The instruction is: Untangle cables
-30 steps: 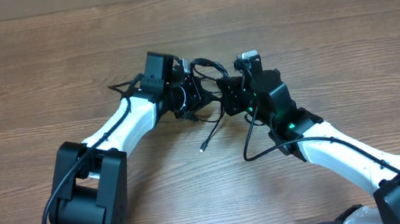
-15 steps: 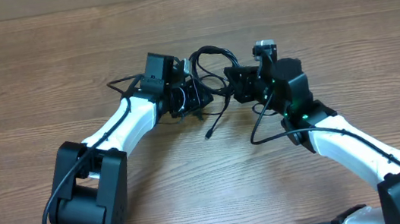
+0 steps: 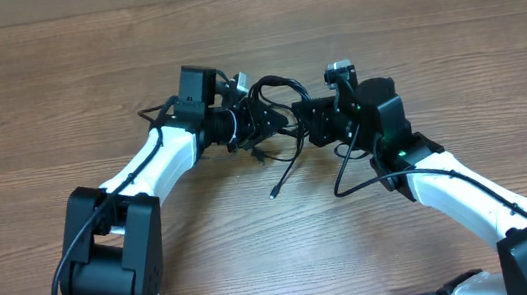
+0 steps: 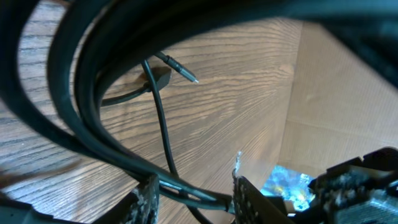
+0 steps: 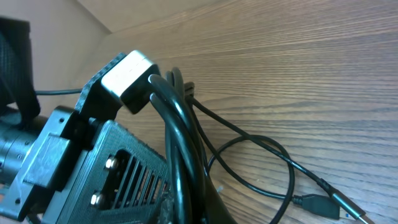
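On the wooden desk, your right tool is clenched on the cables; your left tool stands released, strands running between its parted jaws. The cables arch between both tools, one plug end trailing below.

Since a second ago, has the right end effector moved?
Barely. The right end effector, shut on the cables, has stayed in nearly the same place.
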